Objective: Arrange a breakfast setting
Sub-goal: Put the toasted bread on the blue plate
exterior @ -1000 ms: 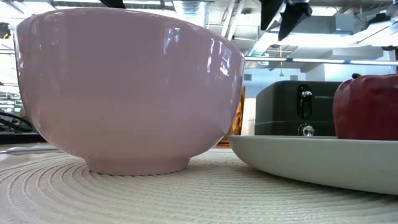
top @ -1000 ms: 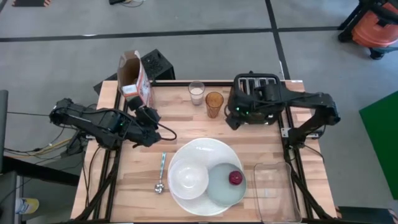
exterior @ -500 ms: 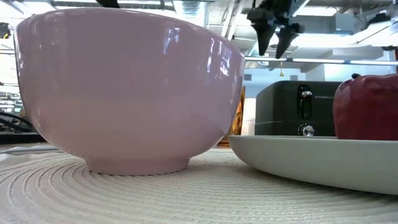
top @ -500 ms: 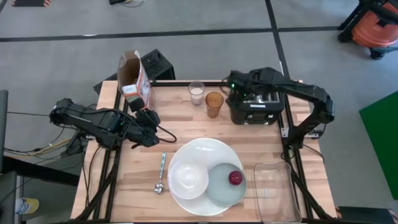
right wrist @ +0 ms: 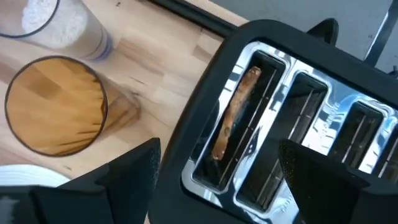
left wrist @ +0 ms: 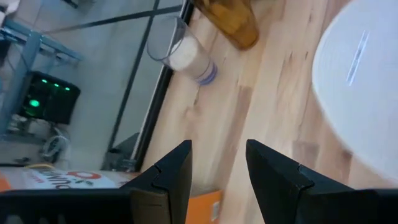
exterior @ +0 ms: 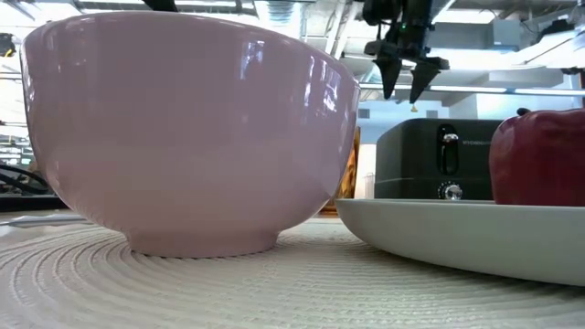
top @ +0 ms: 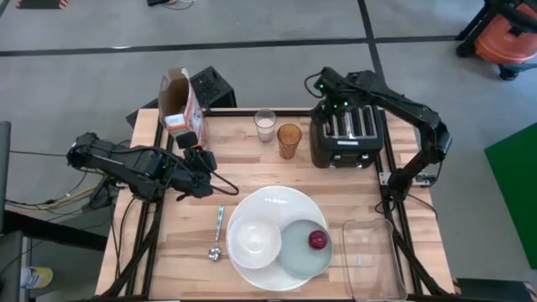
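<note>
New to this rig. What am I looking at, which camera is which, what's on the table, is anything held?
It is a robot with two dark arms at a wooden table, each ending in a two-finger claw.

One camera looks straight down, one sits at table height, and one rides on each wrist.

On the table: a large white plate carrying a pale pink bowl and a pale green small plate with a red fruit. Beside it lies a teal-handled spoon. At the back stand the orange-white cereal box, milk glass, amber glass and a black toaster with toast in one slot.

The right claw hangs open above the toaster, empty. The left claw waits near the cereal box, holding nothing.
</note>
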Controlling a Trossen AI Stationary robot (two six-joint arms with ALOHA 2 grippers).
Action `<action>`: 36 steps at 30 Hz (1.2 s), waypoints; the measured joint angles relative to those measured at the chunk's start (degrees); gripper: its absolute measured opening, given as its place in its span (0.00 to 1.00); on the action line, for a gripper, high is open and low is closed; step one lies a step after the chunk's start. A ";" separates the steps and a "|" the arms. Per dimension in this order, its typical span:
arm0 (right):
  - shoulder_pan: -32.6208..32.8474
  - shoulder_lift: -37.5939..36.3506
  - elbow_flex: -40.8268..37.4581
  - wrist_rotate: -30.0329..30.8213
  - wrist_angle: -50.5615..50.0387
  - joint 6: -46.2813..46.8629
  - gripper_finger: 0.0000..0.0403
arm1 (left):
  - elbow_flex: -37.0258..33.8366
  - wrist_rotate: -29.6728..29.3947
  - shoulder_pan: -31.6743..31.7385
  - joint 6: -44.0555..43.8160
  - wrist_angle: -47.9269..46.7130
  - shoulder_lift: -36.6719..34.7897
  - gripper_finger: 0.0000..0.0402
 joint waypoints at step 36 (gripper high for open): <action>-3.25 1.94 -6.95 -1.48 8.07 0.35 0.75 | 0.00 -7.57 0.37 -21.25 12.04 0.01 0.35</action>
